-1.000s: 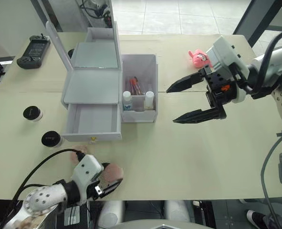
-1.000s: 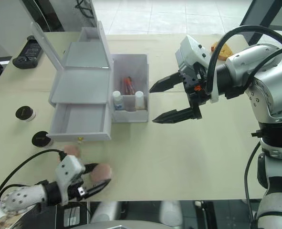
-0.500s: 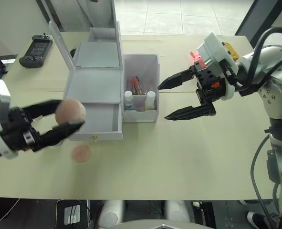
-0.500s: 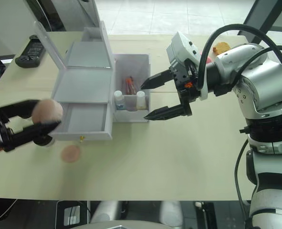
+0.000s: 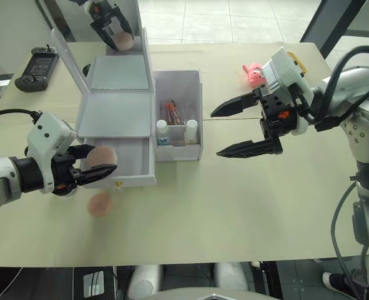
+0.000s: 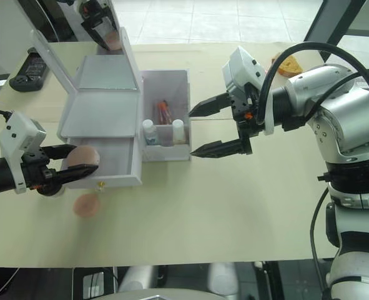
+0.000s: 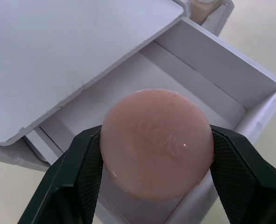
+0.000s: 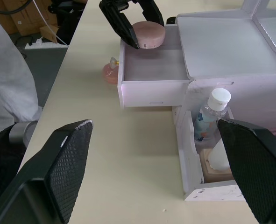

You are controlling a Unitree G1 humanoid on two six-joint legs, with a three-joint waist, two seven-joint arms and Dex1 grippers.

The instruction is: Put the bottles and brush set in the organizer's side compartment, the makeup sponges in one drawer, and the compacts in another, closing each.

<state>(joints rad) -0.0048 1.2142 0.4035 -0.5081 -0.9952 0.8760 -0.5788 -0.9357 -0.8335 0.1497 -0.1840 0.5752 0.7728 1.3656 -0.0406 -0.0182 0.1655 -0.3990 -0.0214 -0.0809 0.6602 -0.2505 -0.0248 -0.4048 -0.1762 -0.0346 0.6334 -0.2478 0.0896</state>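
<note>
Left gripper point(image 5: 95, 166) clamps a pink sponge point(image 7: 157, 142) over the front edge of the open drawer point(image 5: 133, 164). Second sponge point(image 5: 99, 204) lies on the table point(image 5: 246, 212) just below it, in front of the organizer point(image 5: 118, 112). Right gripper point(image 5: 235, 130) hangs wide open, empty, beside the side bin point(image 5: 180, 84) holding bottles point(image 5: 163, 132) and brushes point(image 5: 173, 112). Pink toy point(image 5: 255, 75) behind it.

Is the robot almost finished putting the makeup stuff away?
About halfway. Done: the bottles and brush set stand in the side compartment. In hand: the left gripper holds one pink sponge over the open drawer. Left: the other sponge lies on the table, the compacts are not in a drawer yet, and no drawer is closed. The right gripper hangs open.
</note>
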